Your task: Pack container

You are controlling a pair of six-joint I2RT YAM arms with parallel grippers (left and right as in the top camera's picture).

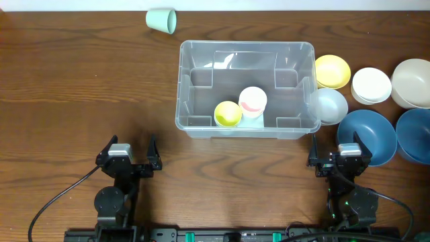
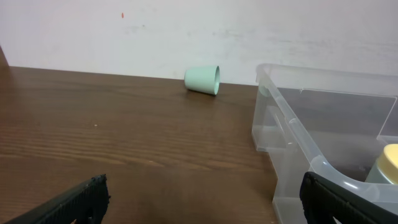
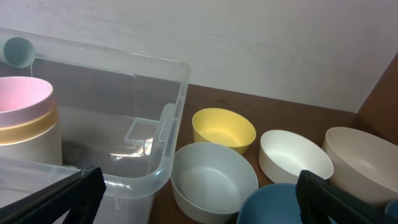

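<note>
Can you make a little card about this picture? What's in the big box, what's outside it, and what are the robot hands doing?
Box: clear container, no lid on
Inside: yellow cup beside a stack of cups, pink inside
Left of box: mint cup lying on its side
Right of box: yellow bowl, white bowl, cream bowl, grey bowl, big blue bowl, second blue bowl
Hands: left gripper open, empty; right gripper open, empty
</note>
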